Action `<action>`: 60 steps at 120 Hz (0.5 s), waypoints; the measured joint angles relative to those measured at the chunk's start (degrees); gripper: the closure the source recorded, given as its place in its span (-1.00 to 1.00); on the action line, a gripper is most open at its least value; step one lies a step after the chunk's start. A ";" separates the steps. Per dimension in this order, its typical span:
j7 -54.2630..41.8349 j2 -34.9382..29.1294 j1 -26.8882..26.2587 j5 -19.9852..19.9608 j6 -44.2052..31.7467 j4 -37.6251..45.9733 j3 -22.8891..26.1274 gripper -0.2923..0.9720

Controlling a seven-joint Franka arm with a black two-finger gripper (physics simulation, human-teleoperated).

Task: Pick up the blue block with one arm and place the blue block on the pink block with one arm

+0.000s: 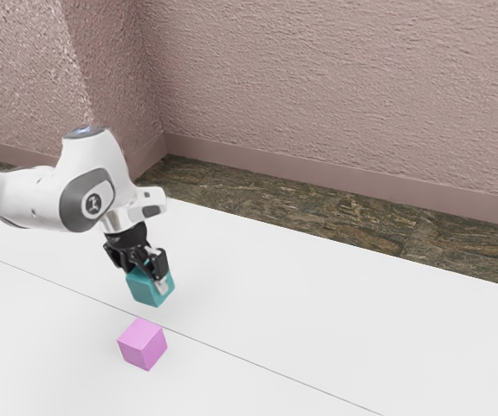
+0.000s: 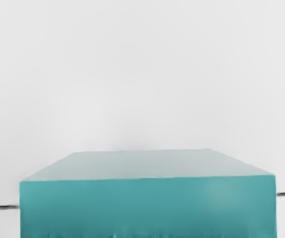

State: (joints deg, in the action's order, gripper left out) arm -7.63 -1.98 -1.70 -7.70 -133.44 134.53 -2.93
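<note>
A teal-blue block hangs in the air above the white table, tilted, with my black gripper shut on it from two sides. In the wrist view the same blue block looms large right under my hand. A pink block rests on the table just below the held block and slightly toward the exterior view's left, with a clear gap of air between the two.
The white table stretches wide to the exterior view's right, crossed by a thin dark seam running past the pink block. Beyond the table's far edge lie a dark stone floor and a pinkish wall.
</note>
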 joint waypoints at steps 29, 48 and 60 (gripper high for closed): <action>4.54 -9.25 1.18 0.18 0.24 9.68 4.55 0.05; 6.89 -12.24 2.81 0.19 0.39 12.85 7.12 0.04; 8.23 -13.28 4.20 0.19 0.47 13.87 9.18 0.05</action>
State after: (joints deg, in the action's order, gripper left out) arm 0.59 -15.26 2.50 -7.51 -132.97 148.40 6.24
